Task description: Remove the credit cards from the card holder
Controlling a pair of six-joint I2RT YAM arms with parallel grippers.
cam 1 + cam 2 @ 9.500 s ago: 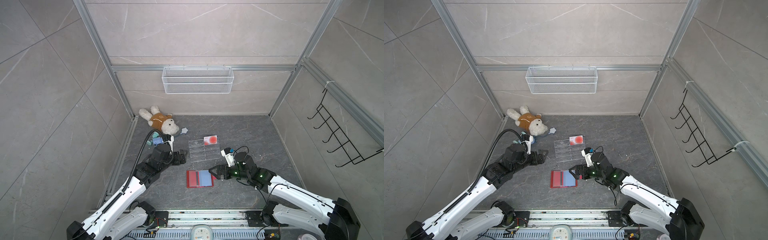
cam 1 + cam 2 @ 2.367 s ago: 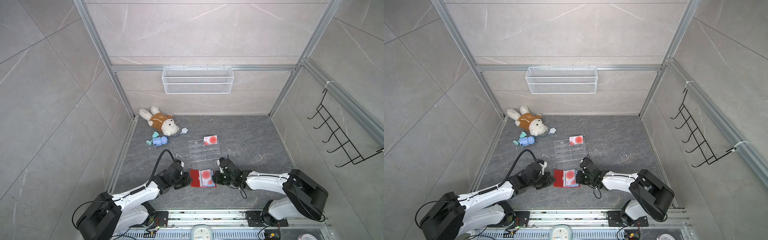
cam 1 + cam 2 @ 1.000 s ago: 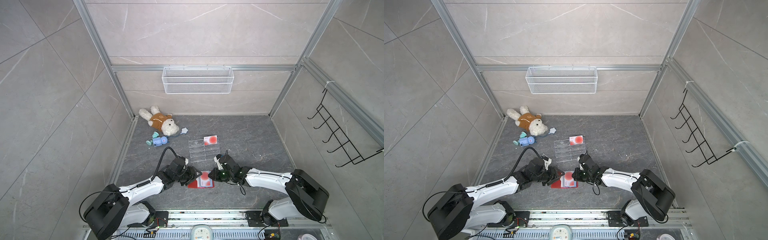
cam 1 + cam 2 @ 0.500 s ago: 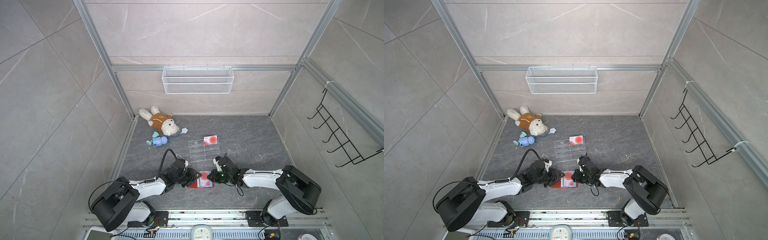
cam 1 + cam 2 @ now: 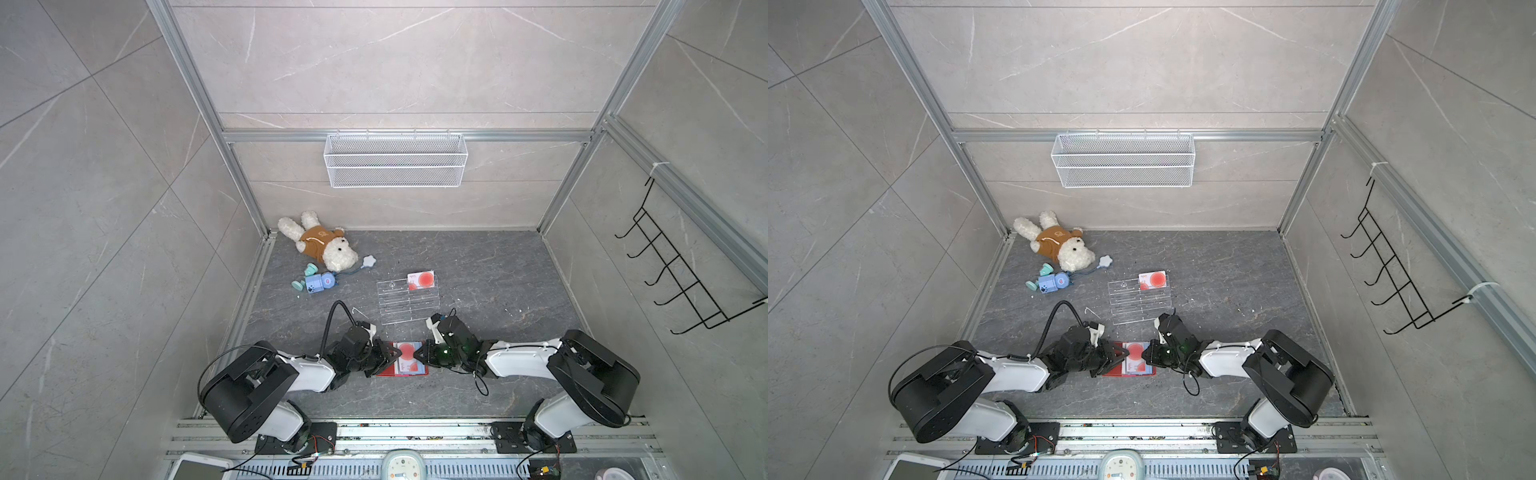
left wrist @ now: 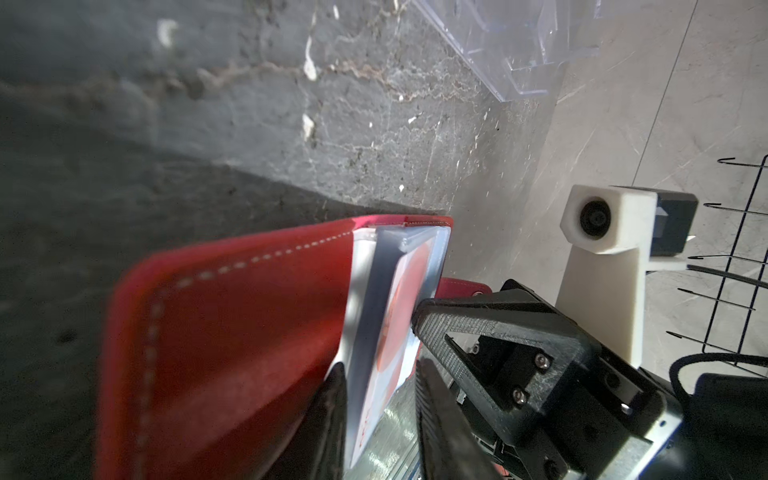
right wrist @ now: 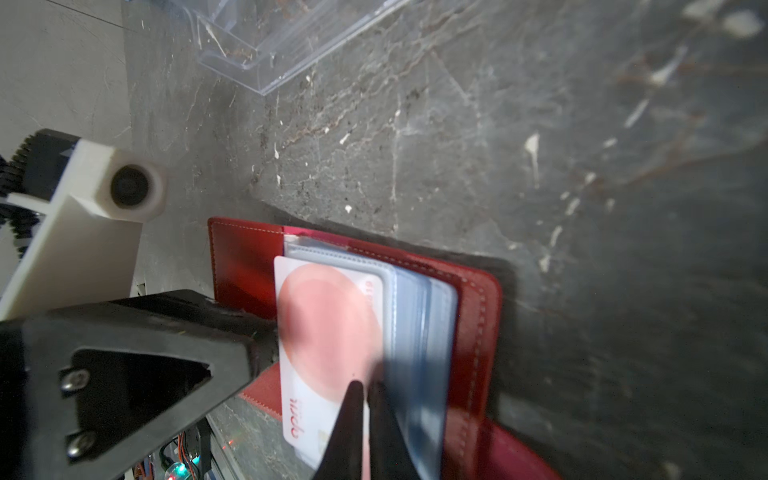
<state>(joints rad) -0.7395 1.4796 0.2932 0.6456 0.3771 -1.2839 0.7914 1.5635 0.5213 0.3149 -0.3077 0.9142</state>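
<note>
We see the card holder (image 5: 400,374), a red stitched booklet with pale blue sleeves, lying open near the middle of the front edge of the surface (image 5: 478,270). A white credit card (image 7: 324,345) with a red circle sticks out of one sleeve. Seconds ago both arms were raised clear; now they lie low against it. Only the wrist views show the left claw (image 6: 378,370) narrow astride the sleeves and the right claw (image 7: 365,386) pinched closed at the card.
</note>
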